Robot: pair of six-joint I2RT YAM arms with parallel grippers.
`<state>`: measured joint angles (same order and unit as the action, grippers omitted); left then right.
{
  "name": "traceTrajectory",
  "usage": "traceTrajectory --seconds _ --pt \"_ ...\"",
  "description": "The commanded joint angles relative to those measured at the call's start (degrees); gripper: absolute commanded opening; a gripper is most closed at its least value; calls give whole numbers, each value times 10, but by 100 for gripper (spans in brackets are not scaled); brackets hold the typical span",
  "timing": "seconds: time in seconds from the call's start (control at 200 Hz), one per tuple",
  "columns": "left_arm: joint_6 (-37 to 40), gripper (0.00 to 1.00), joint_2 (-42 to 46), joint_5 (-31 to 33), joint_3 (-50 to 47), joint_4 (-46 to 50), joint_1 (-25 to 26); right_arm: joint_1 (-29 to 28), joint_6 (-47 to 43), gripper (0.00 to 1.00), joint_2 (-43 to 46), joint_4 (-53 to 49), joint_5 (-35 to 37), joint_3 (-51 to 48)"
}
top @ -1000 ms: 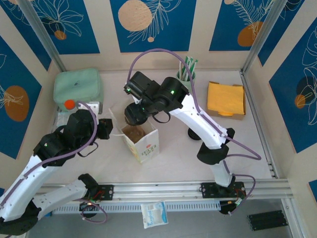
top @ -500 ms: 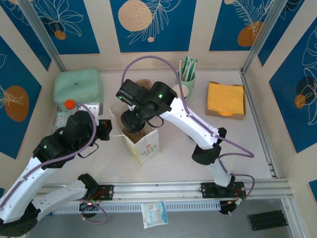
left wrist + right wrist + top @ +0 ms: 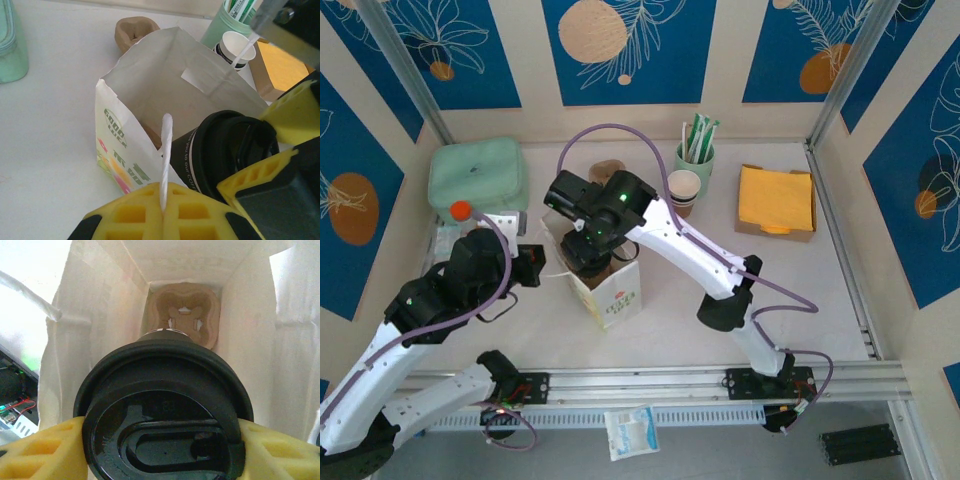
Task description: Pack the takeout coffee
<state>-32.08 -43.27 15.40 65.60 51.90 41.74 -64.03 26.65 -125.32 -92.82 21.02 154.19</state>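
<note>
Since a second ago your right arm has swung left and lower over the paper bag [image 3: 145, 85], while the left gripper [image 3: 162, 216] has pinched shut on its handle [image 3: 165, 145]. Your right gripper [image 3: 165, 455] clamps the takeout coffee [image 3: 192, 155] by its sides, jaws partly spread. The cup is held tilted at the bag's mouth, directly above the brown carrier [image 3: 182, 315] on the bag floor, its black lid [image 3: 165, 405] tipped to one side, beside a dark lettered band.

The takeout coffee [image 3: 162, 440], black lid on, is tilted at the mouth of the paper bag [image 3: 165, 75]
</note>
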Motion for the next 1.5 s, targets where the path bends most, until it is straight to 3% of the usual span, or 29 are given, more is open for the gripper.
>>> traceTrajectory --seconds 0.0,1.496 --pt "1 0 7 -10 -5 -12 -4 -3 12 59 -11 -20 -7 15" --pt "3 0 22 -16 -19 -17 -4 1 20 59 -55 -36 -7 -37"
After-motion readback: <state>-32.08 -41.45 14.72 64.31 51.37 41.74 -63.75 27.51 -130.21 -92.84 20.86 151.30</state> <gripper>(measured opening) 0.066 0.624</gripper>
